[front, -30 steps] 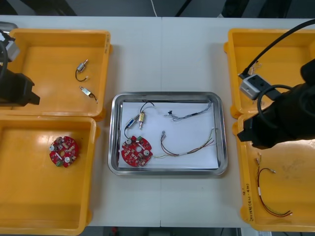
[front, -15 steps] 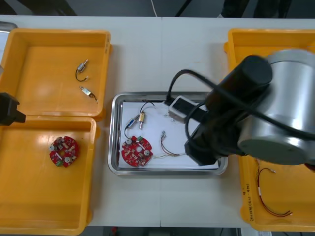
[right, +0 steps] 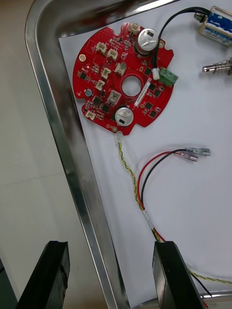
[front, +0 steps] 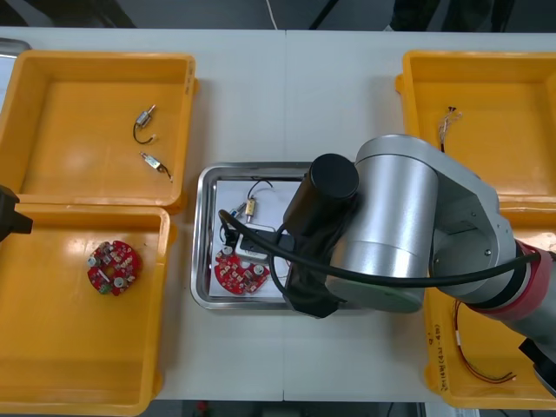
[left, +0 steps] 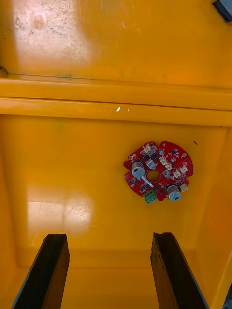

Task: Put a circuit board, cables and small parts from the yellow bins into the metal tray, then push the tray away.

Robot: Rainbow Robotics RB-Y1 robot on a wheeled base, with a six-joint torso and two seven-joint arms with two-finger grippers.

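The metal tray [front: 201, 261], lined white, is set between the yellow bins [front: 87, 104], its long axis running left to right on the surface [front: 287, 95]. In it are held a round red circuit board [right: 123, 84], a red and yellow cable [right: 128, 169] and a small metal part [right: 215, 24]. The right end effector [right: 110, 248] is held open astride the tray's near rim, with the board lying beyond its fingers. The left end effector [left: 108, 239] is spread open over the near left yellow bin [left: 58, 169], where a second circuit board [left: 158, 170] is seen.
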